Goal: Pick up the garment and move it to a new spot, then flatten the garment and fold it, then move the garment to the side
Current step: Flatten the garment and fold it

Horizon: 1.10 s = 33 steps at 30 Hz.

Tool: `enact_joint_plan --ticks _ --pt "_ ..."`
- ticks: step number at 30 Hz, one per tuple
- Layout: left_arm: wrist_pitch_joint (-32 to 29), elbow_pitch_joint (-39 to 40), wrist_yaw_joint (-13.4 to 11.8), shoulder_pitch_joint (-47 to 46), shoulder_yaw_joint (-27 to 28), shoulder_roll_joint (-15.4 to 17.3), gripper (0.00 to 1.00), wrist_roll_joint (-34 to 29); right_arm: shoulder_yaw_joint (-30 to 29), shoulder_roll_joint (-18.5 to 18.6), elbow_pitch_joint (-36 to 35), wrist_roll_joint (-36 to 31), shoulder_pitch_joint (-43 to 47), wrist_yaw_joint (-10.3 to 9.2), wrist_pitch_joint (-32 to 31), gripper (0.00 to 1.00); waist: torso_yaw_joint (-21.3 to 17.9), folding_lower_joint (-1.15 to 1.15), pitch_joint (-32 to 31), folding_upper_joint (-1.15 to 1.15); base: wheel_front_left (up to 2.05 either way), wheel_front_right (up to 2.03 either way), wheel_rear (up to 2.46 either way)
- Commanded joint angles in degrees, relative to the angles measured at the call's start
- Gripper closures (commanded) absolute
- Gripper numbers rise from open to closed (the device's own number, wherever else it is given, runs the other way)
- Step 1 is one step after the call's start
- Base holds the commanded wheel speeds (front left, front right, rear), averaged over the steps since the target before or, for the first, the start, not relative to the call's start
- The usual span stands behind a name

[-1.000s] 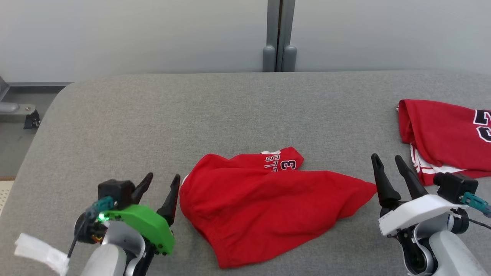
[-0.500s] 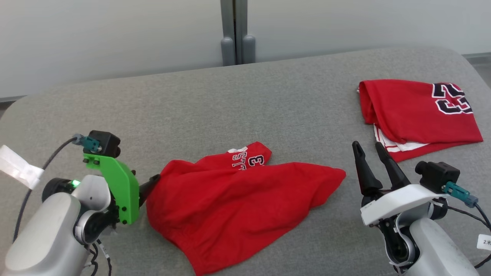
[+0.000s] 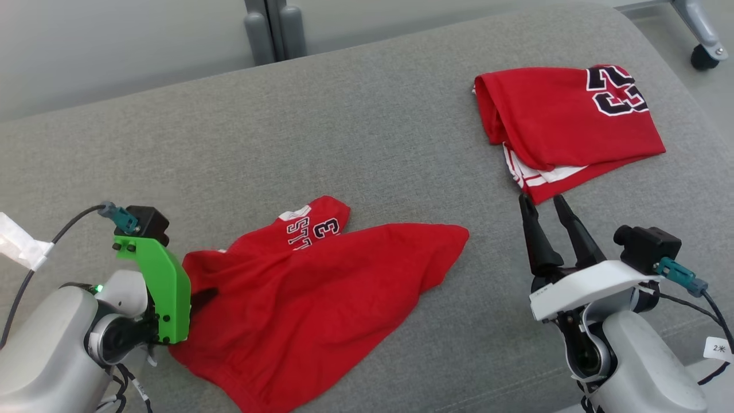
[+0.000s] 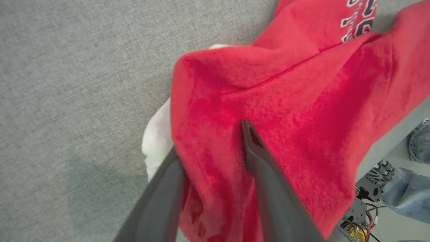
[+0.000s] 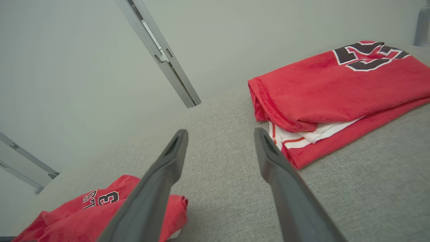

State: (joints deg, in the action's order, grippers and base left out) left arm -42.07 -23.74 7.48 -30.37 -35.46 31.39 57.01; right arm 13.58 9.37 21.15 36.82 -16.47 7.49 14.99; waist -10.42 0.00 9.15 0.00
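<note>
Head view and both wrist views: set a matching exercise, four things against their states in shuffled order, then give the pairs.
Things:
1. left gripper
2. right gripper
3. garment numbered 3
4. jersey with large black digits

States:
A. folded, lying beyond the right gripper
B. open, nothing between its fingers
C. fingers either side of a fold of red cloth
D. rumpled and spread out, beside the left gripper

Pairs: 1-C, 2-B, 3-D, 4-A
</note>
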Motion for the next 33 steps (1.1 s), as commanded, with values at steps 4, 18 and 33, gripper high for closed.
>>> enact_joint_plan --ticks 4,18,33 --pt "1.43 1.14 0.01 -3.13 -1.08 3.19 1.0 0.35 -0.75 -0.34 -0.62 -0.92 0.28 -0.01 0.23 0.0 -1.63 0.0 1.38 0.0 0.0 0.0 0.0" --pt "10.98 -8.17 -0.84 -12.16 0.36 8.83 1.0 -6.55 0.12 0.42 -0.56 -2.43 -1.26 -0.01 0.24 0.0 -2.46 0.0 3.85 0.0 0.0 0.0 0.0" --pt "30.84 -24.48 -0.09 -16.26 -1.26 5.21 0.0 -12.29 0.4 1.29 1.02 -2.69 -0.41 -0.01 0.23 0.0 -1.36 0.0 1.93 0.0 0.0 0.0 0.0"
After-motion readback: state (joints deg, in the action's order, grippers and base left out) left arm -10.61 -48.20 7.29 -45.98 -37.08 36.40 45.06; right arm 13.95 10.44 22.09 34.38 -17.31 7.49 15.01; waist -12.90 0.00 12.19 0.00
